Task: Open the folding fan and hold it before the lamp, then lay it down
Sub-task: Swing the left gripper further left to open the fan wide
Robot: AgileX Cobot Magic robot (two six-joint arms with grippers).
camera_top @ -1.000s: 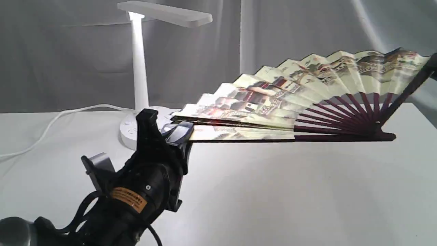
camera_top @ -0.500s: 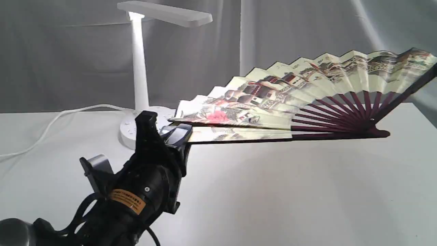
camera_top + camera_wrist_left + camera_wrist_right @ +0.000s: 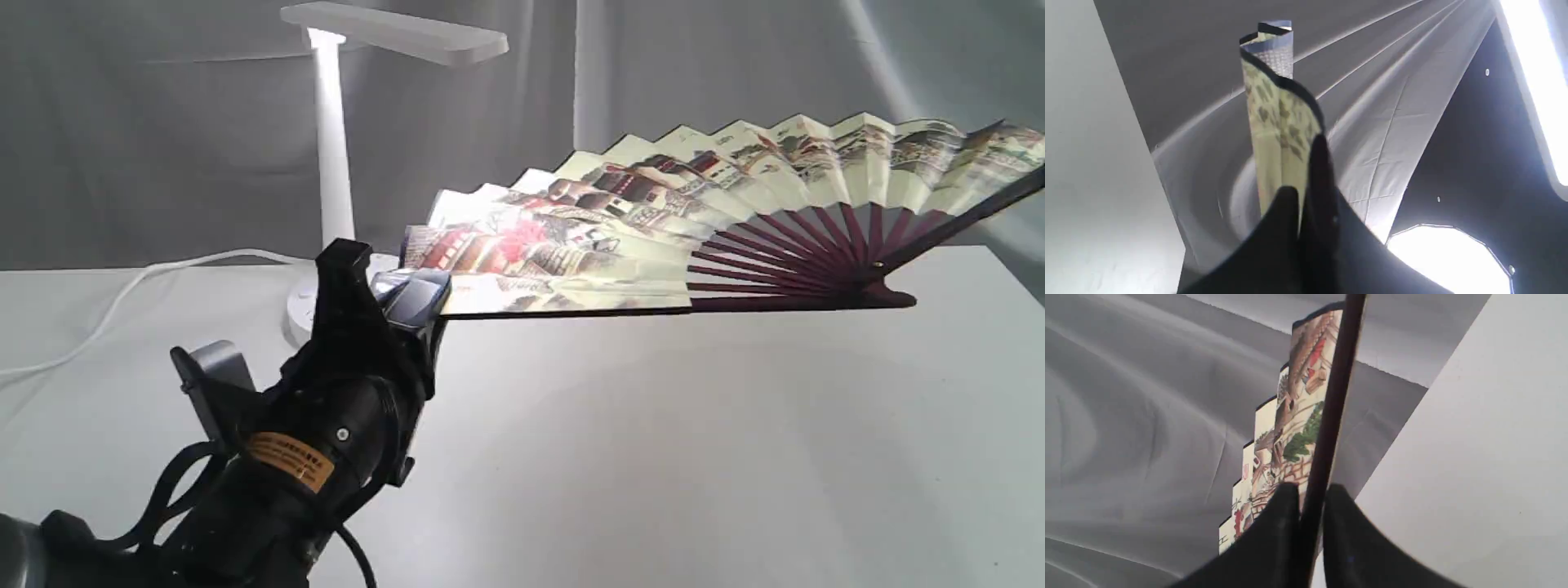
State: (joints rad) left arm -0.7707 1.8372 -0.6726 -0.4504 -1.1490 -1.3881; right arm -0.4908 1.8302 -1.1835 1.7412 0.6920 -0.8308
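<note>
Exterior view: fan (image 3: pixel 653 237) is spread open and held clear of the worktop (image 3: pixel 653 457), spanning from centre-left to the right edge of the frame. Painted side faces the camera. Pivot sits at lower right of the fan, well above the worktop.

Lower guard runs nearly level. Its left tip is clamped in the left end effector (image 3: pixel 400 286), whose fingers are narrow on the guard. The left wrist view shows the same grip, with the pleats seen edge-on.

Upper guard slants up to the right and leaves the frame. The right end effector (image 3: pixel 1312 490) is out of the exterior frame. In the right wrist view its 2 fingers are pinched onto the dark guard, painted paper to one side.

Lamp (image 3: pixel 333 147) stands at upper left, lit, stem upright, bar head pointing right. Its base is partly hidden behind the left end effector and the fan's left end. Cord (image 3: pixel 122 290) trails off to the left edge across the worktop.
</note>
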